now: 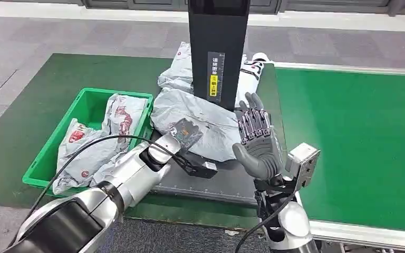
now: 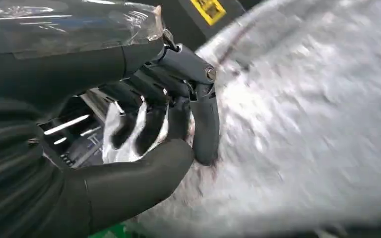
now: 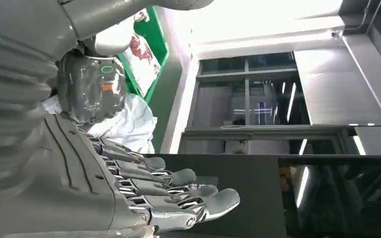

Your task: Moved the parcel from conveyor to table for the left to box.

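A crumpled grey plastic parcel (image 1: 211, 118) lies on the grey platform (image 1: 211, 188) in front of the black column. My left hand (image 1: 185, 134) rests on the parcel's near left part. In the left wrist view its fingers (image 2: 178, 106) and thumb curl around a fold of the grey parcel (image 2: 302, 124) and pinch it. My right hand (image 1: 256, 139) is raised just right of the parcel, palm toward it and fingers straight and apart, holding nothing. In the right wrist view this hand (image 3: 144, 188) is flat and apart from the parcel (image 3: 129, 119).
A green bin (image 1: 87, 95) at the left holds several grey parcels (image 1: 92, 147). A black scanner column (image 1: 219, 47) rises behind the platform, with more parcels (image 1: 176, 74) at its base. The green conveyor belt (image 1: 358, 137) runs along the right.
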Robot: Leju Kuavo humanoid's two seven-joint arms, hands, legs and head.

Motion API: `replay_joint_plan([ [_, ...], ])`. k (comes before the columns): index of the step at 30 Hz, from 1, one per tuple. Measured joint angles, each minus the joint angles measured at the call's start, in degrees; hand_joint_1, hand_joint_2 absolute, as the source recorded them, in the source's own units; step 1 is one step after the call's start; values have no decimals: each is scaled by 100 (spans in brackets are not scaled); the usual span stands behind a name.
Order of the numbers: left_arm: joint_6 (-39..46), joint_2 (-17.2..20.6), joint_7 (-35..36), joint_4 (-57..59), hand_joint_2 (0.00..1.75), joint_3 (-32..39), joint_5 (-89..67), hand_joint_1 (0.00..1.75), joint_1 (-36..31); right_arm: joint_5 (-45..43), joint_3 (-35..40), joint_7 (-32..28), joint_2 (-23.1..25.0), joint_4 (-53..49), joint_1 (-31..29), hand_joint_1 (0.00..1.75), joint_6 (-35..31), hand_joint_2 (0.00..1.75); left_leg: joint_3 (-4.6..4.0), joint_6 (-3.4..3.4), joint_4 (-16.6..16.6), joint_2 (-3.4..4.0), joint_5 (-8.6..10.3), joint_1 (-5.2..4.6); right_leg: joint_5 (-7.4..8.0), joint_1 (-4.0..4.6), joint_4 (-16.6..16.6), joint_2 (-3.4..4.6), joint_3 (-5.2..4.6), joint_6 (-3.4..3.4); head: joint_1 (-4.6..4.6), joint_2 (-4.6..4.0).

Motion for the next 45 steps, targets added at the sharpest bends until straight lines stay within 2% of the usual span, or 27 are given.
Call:
replay_joint_plan([
  [5, -326, -89, -236, 39, 175, -83, 225, 175, 56, 35, 0, 103, 0, -136, 100, 0, 44, 175, -1, 0, 0, 0, -1, 0, 0, -1, 0, 0, 0, 0, 0, 0],
  [13, -371, -133, -251, 44, 175, -229, 376, 175, 162, 79, 0, 177, 0, -310, 244, 0, 24, 175, -1, 1, 0, 0, 0, 0, 0, -1, -1, 0, 0, 0, 0, 0],
  [23, 1570, -5, 1057, -658, 175, -323, 209, 175, 150, 186, -94, 199, 2, -585, 421, 0, -454, 175, -3, 1, 0, -1, 0, 0, 0, -1, 0, -2, 1, 0, 0, 2],
  [28, 2135, 168, 1183, -1247, 175, -205, 129, 175, 129, 177, -94, 251, 9, -605, 402, 0, -712, 175, -3, 1, 0, -2, 0, 0, 0, 0, 0, -4, 1, 0, 0, 0],
  [29, 2188, 182, 1181, -1307, 175, -190, 122, 161, 129, 177, -94, 269, 18, -605, 384, 0, -730, 175, -3, 1, -1, -2, 0, 0, 0, 0, 1, -4, 1, 0, 0, 0],
  [30, 2223, 195, 1181, -1362, 175, -177, 120, 33, 134, 177, -94, 284, 24, -605, 359, 0, -756, 175, -3, 1, -1, -1, 1, 0, 0, 0, 1, -3, 2, 0, 0, 2],
  [31, 2247, 201, 1181, -1407, 175, -173, 118, 0, 138, 177, -94, 284, 33, -608, 348, 0, -769, 175, -3, 1, -1, -1, 1, 0, 0, 0, 1, -3, 2, 0, 0, 0],
  [38, 2177, 197, 1017, -1442, 175, -168, 212, 0, 143, 173, -94, 299, 46, -623, 311, 0, -896, 175, -3, 2, 0, -1, 2, 0, 0, -1, 0, -4, 2, 0, 0, 0],
  [41, 1375, 120, 672, -1268, 175, -142, 750, 0, 110, 149, -94, 297, 46, -621, 260, 0, -861, 175, -3, 2, 0, -2, 2, 0, 0, -1, 0, -4, 2, 0, 0, 0],
  [45, 1310, 114, 644, -1252, 175, -138, 792, 0, 108, 144, -94, 297, 46, -621, 253, 0, -855, 175, -3, 2, 0, -2, 2, 0, 0, -1, 0, -4, 2, 0, 0, 0],
])
